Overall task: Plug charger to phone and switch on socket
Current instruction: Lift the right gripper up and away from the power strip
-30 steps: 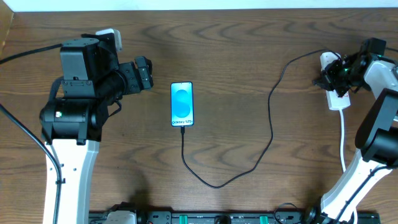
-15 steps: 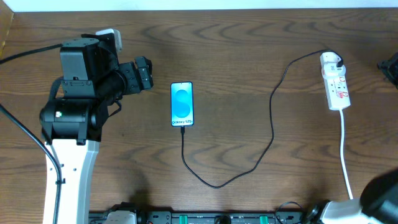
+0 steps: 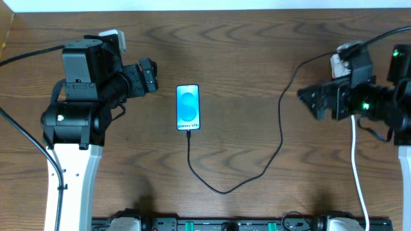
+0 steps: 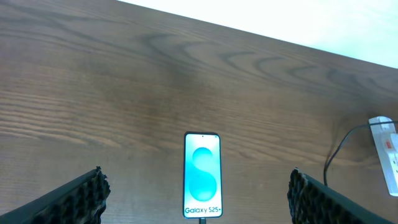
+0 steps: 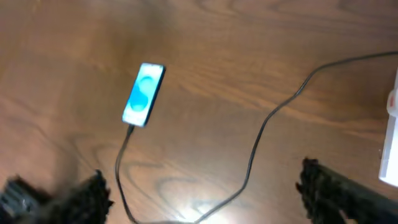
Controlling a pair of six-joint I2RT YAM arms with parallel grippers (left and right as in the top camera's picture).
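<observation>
As the thin charger (image 3: pixel 280 128) loops, rectangular phone (image 3: pixel 188 107) lies flat.

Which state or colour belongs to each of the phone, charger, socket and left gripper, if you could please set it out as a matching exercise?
Things:
1. phone
2. charger
3. socket
4. left gripper

States:
A. white, with red marks on its face
B. open, holding nothing
C. black, looping away from the phone's bottom edge
D. lying flat, screen lit blue

Pairs: 1-D, 2-C, 3-A, 4-B.
</observation>
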